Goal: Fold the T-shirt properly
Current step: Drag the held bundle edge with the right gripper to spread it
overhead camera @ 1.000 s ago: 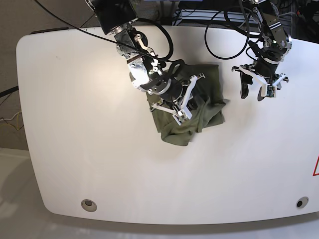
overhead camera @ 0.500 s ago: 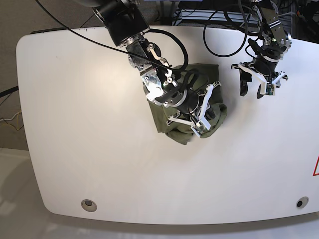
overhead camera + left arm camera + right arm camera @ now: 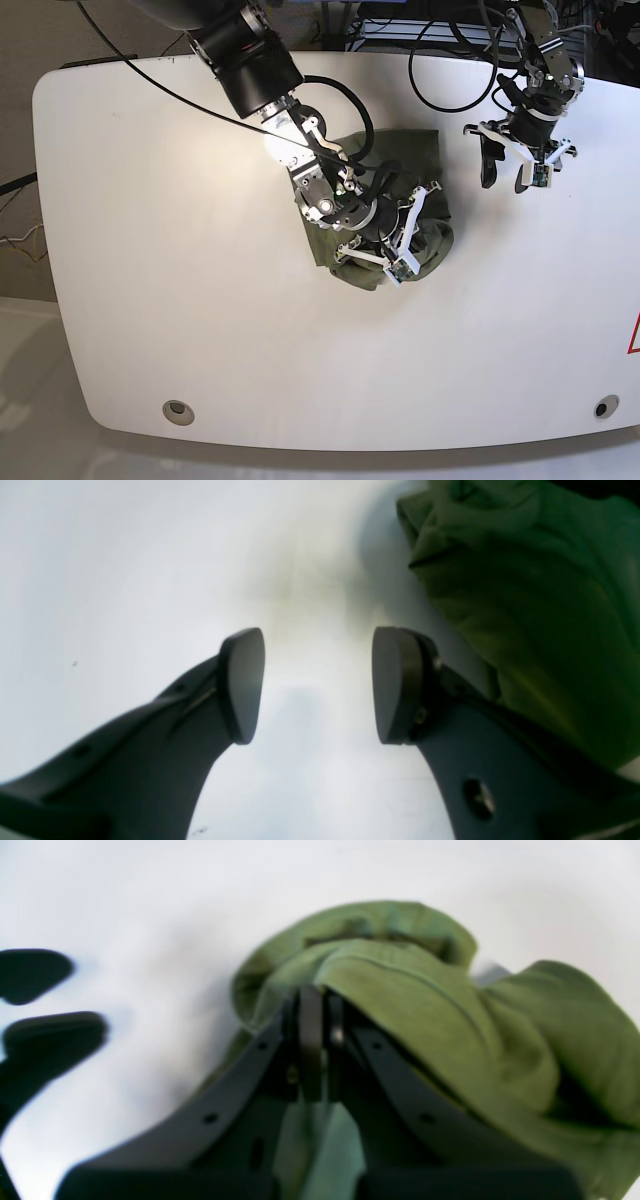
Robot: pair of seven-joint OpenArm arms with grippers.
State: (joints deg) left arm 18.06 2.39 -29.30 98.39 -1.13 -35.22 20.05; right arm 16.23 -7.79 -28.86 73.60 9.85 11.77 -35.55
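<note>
Two arms hang over the white table [image 3: 180,300], and the T-shirt [image 3: 420,175] lies bunched in a rumpled olive heap toward the table's far edge, roughly midway along it. The right gripper [image 3: 405,240] sits right on top of that heap, and its fingers [image 3: 311,1040] are pressed together with a fold of green cloth caught between them; from its own wrist camera the fabric [image 3: 425,1005] drapes up and over the fingertips and spills off to one side. The left gripper [image 3: 508,175] hovers over bare tabletop just beside the shirt, on the side of the heap away from the right arm, not touching it. Its fingers [image 3: 242,685] stand apart with nothing between them but white table [image 3: 125,570], and the edge of the shirt [image 3: 540,620] shows just past the outer side of one finger.
</note>
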